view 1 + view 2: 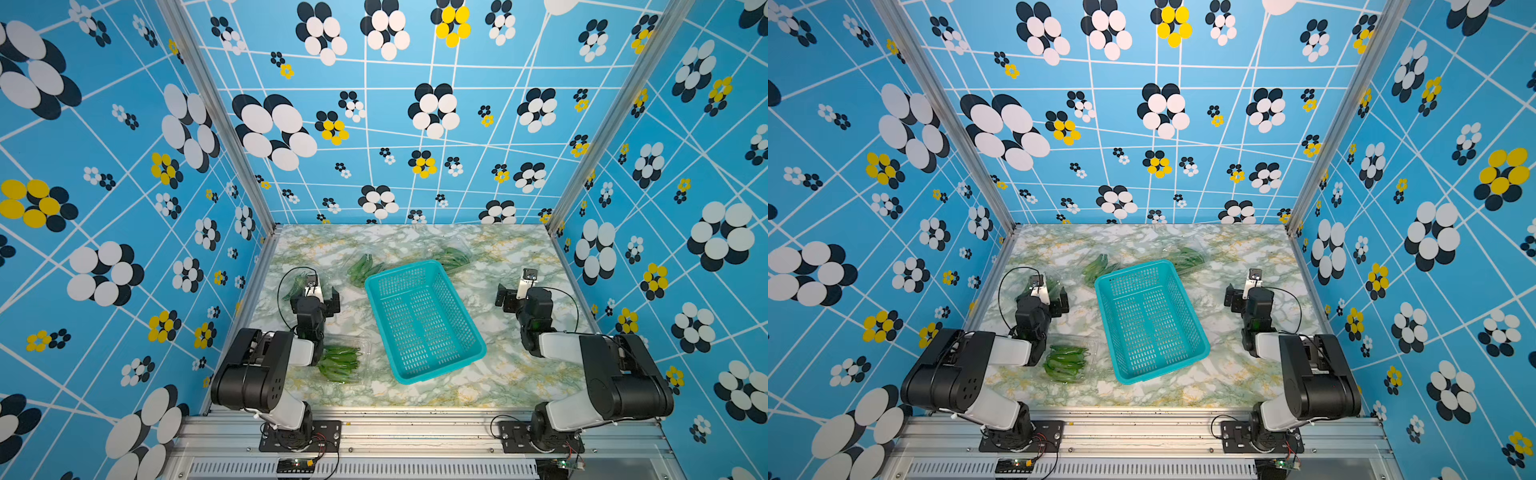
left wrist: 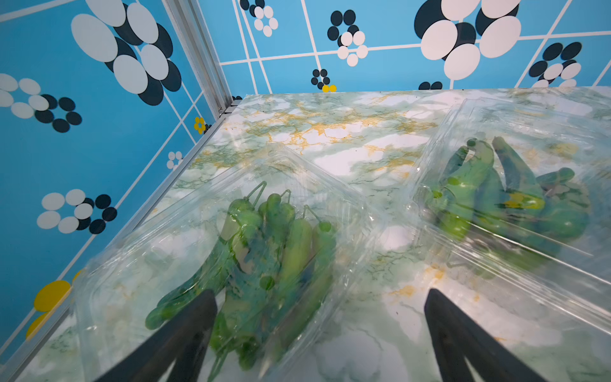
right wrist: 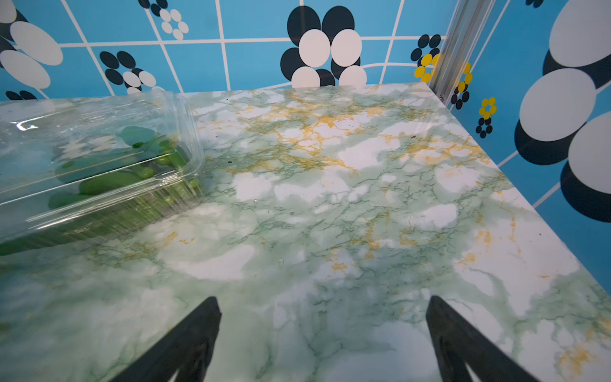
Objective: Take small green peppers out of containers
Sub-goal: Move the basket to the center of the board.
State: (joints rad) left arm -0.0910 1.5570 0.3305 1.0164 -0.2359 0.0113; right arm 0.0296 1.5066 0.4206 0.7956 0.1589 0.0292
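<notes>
both arms folded low | left gripper (image 2: 319,294) and right gripper (image 3: 321,299) spread wide, empty | green-veined marble table (image 1: 519,365), blue floral walls (image 1: 374,124) | four containers (image 1: 363,345), seemingly all closed, hold small green peppers (image 1: 340,361): two behind, two left of one teal basket (image 1: 457,309)

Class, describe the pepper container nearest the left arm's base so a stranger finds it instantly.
Find the teal basket on the marble table. Between it and the left arm, near the front edge, sits a clear container of green peppers. The other containers all lie farther back.
</notes>
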